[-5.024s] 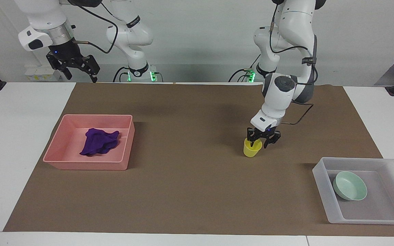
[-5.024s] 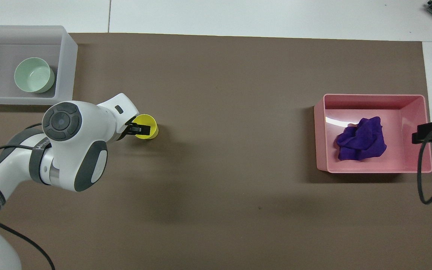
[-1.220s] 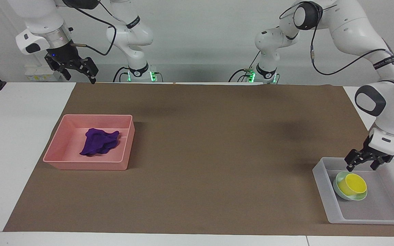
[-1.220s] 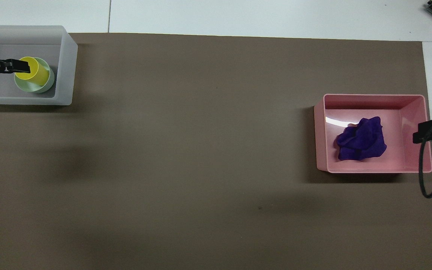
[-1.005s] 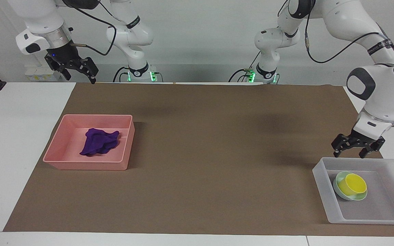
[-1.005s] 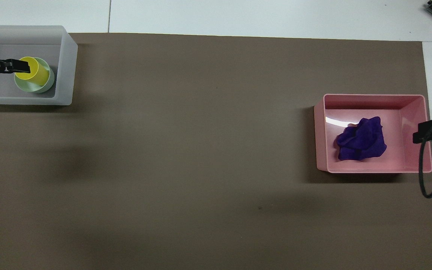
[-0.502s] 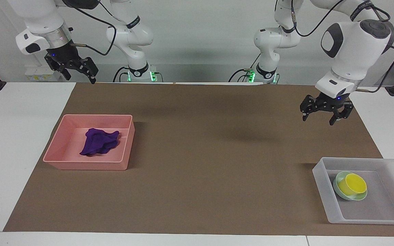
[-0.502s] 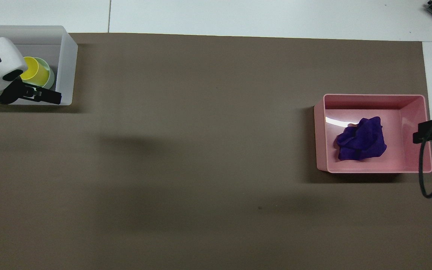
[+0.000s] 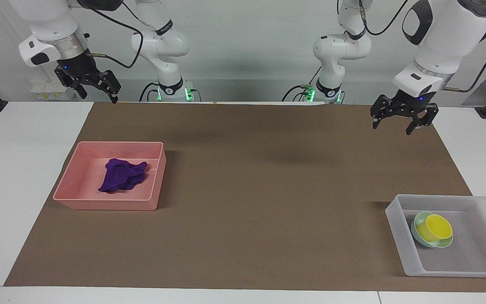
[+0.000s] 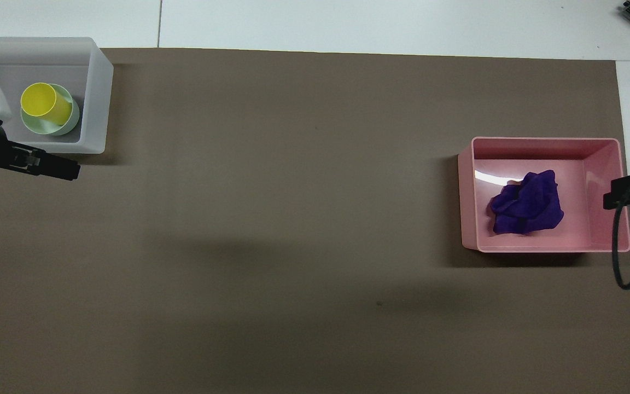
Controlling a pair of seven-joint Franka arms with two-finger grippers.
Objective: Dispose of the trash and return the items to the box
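The yellow cup (image 9: 438, 226) (image 10: 45, 102) stands inside the mint-green bowl (image 9: 420, 241) (image 10: 72, 121), and both sit in the frosted-white box (image 9: 475, 270) (image 10: 96, 71) at the left arm's end of the table. The purple rag (image 9: 122, 175) (image 10: 527, 203) lies in the pink bin (image 9: 108, 205) (image 10: 544, 143) at the right arm's end. My left gripper (image 9: 403, 124) (image 10: 66, 171) is open and empty, raised over the brown mat. My right gripper (image 9: 98, 90) (image 10: 616, 194) is open and empty, held high; the right arm waits.
A brown mat (image 9: 243, 202) covers most of the white table (image 9: 19, 139). The pink bin and the frosted box are the only containers on it. A black cable (image 10: 618, 257) hangs from the right arm beside the pink bin.
Five seconds ago my left gripper held the yellow cup on the mat. The cup now sits in the bowl in the box, and the left gripper has risen and moved sideways toward the left arm's end of the table.
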